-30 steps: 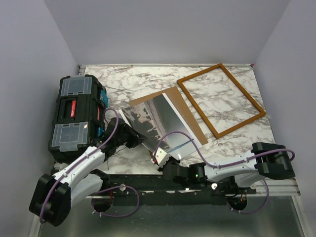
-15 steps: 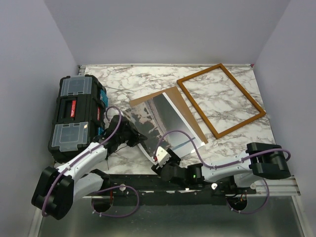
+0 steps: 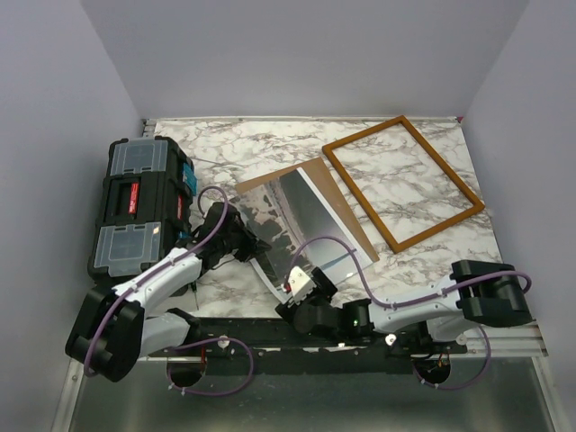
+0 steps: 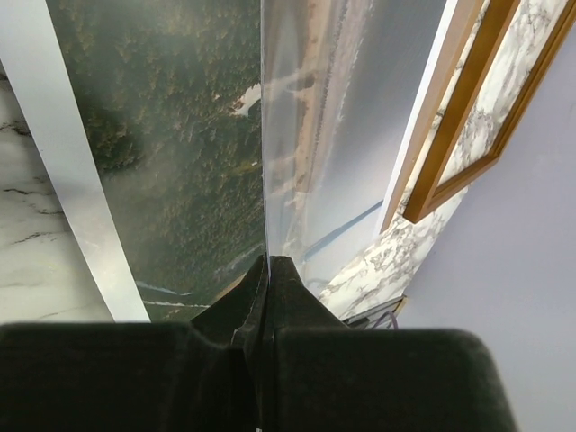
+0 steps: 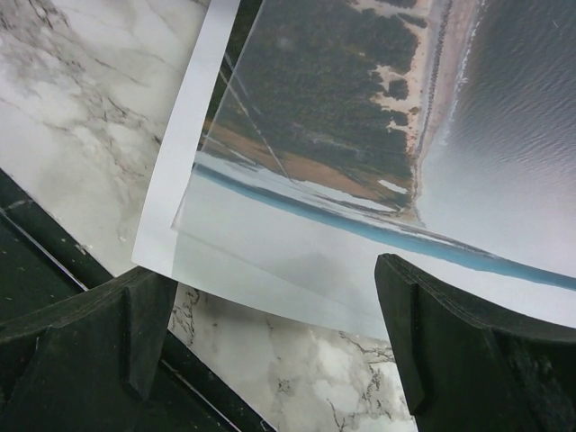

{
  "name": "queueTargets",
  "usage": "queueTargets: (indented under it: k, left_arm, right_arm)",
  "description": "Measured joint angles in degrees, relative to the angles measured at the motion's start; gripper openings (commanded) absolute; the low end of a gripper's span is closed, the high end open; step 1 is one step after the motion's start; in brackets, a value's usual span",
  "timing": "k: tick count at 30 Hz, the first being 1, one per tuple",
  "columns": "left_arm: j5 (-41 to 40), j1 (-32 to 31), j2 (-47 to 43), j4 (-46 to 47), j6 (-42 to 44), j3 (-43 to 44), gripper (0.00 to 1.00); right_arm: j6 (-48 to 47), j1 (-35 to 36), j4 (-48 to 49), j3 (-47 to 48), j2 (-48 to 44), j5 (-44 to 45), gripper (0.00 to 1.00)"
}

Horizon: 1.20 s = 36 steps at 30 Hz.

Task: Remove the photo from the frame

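The left gripper (image 3: 255, 245) is pinched closed on what looks like a clear sheet (image 3: 245, 214) raised over the photo (image 3: 306, 211) (the wrist view shows only a thin edge). The photo lies mid-picture on the backing board (image 3: 279, 175), outside the frame (image 3: 364, 133) at upper right. The right gripper (image 5: 274, 310) gapes wide at the photo's lower edge, holding nothing.

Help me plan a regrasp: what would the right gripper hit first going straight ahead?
Probably the photo's near edge, under a clear sheet, just ahead of the right gripper; height unclear.
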Motion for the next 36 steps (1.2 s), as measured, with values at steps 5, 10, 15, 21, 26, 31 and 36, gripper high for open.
queueTargets:
  k: [5,10,15,21,26,31,36]
  left_arm:
    - [-0.02,0.39,2.4,-0.46,0.24,2.43,0.0]
    - [0.0,1.07,4.85,-1.33,1.27,4.96,0.0]
    - [0.0,1.81,7.65,-2.12,2.95,7.45,0.0]
    - [0.0,2.1,8.52,-2.84,4.42,8.76,0.0]
    - [0.02,2.32,9.33,-2.99,5.4,8.9,0.0]
    - [0.22,3.15,11.02,-3.3,6.69,9.38,0.0]
    - [0.98,3.91,11.82,-3.89,7.82,10.71,0.0]
  right_arm:
    - [-3.26,2.21,4.76,-2.4,3.87,2.21,1.0]
    - [-5.09,2.78,7.26,-3.63,5.38,3.37,1.0]
    - [-5.18,3.08,8.31,-4.42,4.13,3.76,1.0]
    - [-9.01,3.56,17.05,-13.53,-5.51,1.07,1.0]
    - [-15.76,4.02,25.46,-18.03,-5.35,-1.68,0.98]
    - [-23.8,7.91,29.9,-17.81,-4.15,-3.43,0.93]
    - [-29.29,12.85,30.34,-17.31,-3.96,-4.72,0.92]
